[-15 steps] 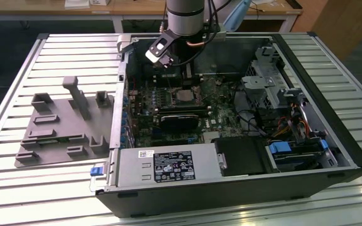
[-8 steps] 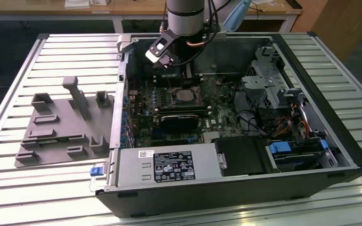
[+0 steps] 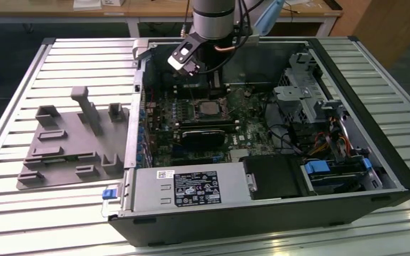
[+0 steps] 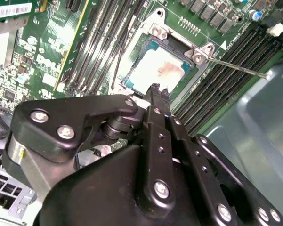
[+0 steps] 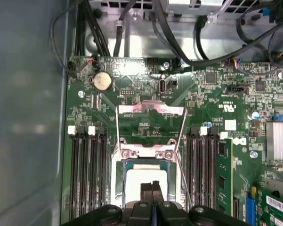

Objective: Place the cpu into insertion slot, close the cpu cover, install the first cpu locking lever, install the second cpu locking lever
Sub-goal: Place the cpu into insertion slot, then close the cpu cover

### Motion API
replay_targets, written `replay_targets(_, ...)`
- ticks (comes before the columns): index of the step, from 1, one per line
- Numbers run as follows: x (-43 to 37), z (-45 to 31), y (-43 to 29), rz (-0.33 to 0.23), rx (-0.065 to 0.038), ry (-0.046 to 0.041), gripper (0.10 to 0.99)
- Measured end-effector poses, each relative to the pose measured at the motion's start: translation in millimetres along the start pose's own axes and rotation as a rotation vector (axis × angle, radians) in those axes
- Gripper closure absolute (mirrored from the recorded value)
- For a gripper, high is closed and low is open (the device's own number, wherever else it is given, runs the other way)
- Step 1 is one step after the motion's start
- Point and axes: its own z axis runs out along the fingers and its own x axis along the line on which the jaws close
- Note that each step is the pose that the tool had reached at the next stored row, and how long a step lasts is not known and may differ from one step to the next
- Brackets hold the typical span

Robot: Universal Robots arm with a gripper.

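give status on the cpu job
gripper shut, empty, tips right over cpu. cpu seated, cover open and standing up. lever sticks out loose beside it, nothing between tips and cpu.

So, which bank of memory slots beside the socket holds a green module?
The bank nearest the finned heatsink; the other bank stands empty.
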Motion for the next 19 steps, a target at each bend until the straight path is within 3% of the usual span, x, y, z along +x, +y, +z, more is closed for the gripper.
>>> replay_targets(8, -0.3, -16.3, 1.2, 0.000, 0.000, -0.0001, 0.984)
replay_targets(19, -0.4, -18.7, 1.4, 0.000, 0.000, 0.0001, 0.984)
